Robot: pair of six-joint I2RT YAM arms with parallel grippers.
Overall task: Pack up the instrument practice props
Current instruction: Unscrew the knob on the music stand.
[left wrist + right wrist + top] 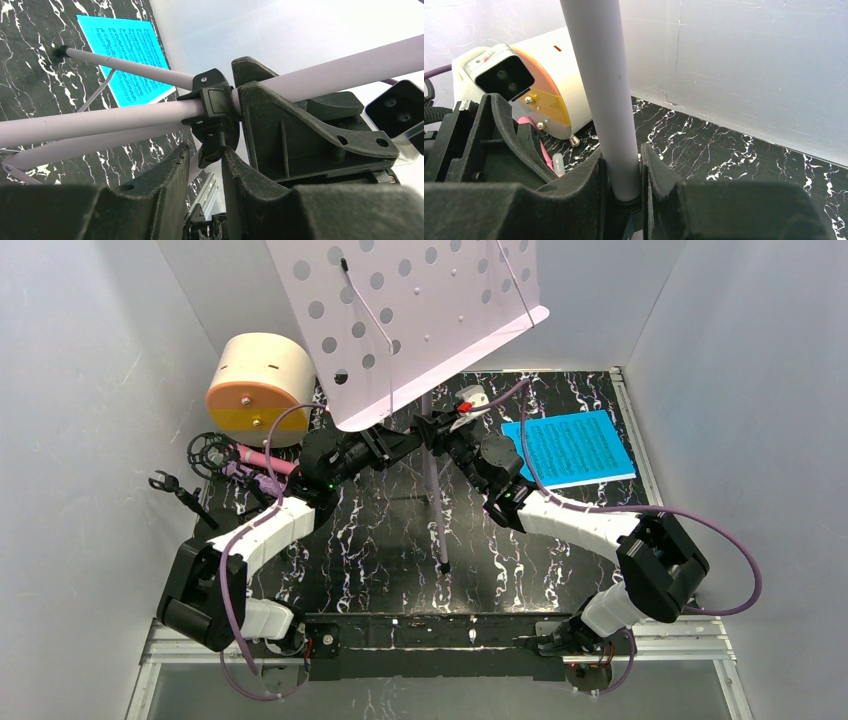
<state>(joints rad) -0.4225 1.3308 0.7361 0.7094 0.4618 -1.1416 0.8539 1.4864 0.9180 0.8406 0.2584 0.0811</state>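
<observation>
The lilac perforated music stand (400,330), upright at the middle of the worktop (560,540), is best steadied by the right hand (624,172) clenched on its pole (599,75) while the black clamp lever (212,148), flanked by the left hand (202,162) whose grip cannot be told, is flipped open gently.

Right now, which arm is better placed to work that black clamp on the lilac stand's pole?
Left, I'd say. The left claw straddles the clamp lever, while the right claw is clamped on the pole, probably steadying it.
</observation>
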